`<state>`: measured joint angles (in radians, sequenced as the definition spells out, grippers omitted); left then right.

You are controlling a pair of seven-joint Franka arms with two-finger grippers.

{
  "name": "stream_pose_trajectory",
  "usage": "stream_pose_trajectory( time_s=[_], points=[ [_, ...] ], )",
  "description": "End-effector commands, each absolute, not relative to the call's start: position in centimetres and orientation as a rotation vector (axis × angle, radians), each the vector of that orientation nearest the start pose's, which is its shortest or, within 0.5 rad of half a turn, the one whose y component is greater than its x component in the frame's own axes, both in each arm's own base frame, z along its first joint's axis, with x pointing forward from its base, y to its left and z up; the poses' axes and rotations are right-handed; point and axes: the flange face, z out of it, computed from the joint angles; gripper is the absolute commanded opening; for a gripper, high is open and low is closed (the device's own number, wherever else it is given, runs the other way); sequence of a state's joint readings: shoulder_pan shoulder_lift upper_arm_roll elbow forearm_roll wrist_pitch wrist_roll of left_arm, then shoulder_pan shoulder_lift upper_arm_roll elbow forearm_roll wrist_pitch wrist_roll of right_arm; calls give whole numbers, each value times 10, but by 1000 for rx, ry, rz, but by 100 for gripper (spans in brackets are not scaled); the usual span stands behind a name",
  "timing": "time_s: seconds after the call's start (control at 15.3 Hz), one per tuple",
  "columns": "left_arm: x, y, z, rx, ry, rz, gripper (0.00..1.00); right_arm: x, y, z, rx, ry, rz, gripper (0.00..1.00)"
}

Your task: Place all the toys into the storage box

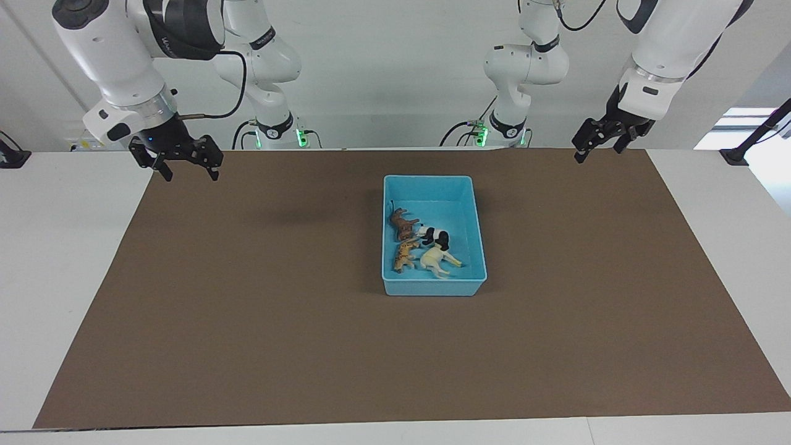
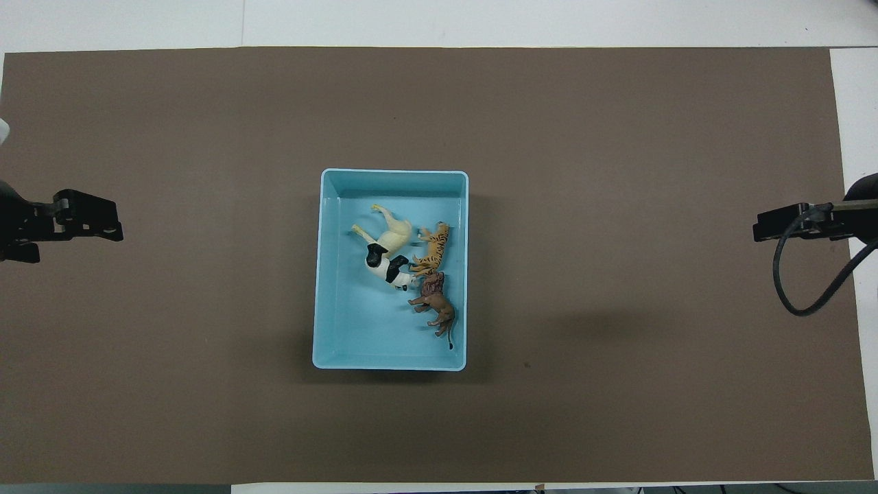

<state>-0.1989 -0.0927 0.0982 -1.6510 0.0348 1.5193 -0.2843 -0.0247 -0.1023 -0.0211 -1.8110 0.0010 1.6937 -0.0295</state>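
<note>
light-blue storage box [image 1: 476, 235] holds all four toys [image 1: 425, 241]; left gripper [image 1: 598, 147] and right gripper [image 1: 184, 168] spread wide, empty

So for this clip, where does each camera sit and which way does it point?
Facing view: high across the table, looking back at the robots; both arms are cut off at the top, left claw and right claw raised at the mat's ends.
Overhead view: above the robots' end, looking steeply down; only the left claw and right claw enter at its sides.
Shared: the storage box with all four toys inside, seen half a turn apart.
</note>
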Motion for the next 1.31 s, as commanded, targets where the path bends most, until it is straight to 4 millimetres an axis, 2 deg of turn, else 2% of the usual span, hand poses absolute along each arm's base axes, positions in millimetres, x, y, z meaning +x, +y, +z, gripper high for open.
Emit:
stream_pose_trajectory(
  time_s=[0.0,0.13,0.26,0.39,0.46,0.52,0.65,0.79,0.85,0.92,0.98,1.05,1.11,1.24],
  points=[
    [511,-20,626,-3062,-320,103,100,532,-25,589,-3121,-21,34,100],
    [512,-17,627,-3065,-332,87,100,533,-23,593,-3119,-27,63,100],
    [512,-22,626,-3063,-322,86,100,530,-24,591,-3120,-25,82,100],
    [513,-9,635,-3063,-368,57,100,530,-26,591,-3133,-24,86,100],
    [513,13,638,-3063,-413,51,100,530,-28,591,-3135,-22,84,100],
    [512,15,639,-3067,-419,47,100,529,-28,591,-3134,-31,89,100],
    [517,2,644,-3065,-381,-3,100,529,-28,591,-3133,-38,98,100],
    [515,7,648,-3053,-376,-15,100,528,-28,591,-3133,-38,100,100],
    [515,16,650,-3058,-344,-19,100,528,-28,591,-3133,-38,101,100],
    [514,18,651,-3067,-248,-13,100,528,-29,591,-3133,-34,100,100],
    [511,12,662,-3072,-160,-51,100,528,-29,591,-3133,-34,103,100],
    [507,14,668,-3075,-150,-71,100,528,-29,590,-3133,-34,105,100],
    [507,17,669,-3082,-155,-59,100,527,-29,591,-3133,-34,103,100],
    [508,9,675,-3080,-134,-65,100,527,-29,591,-3132,-34,108,100]
  ],
)
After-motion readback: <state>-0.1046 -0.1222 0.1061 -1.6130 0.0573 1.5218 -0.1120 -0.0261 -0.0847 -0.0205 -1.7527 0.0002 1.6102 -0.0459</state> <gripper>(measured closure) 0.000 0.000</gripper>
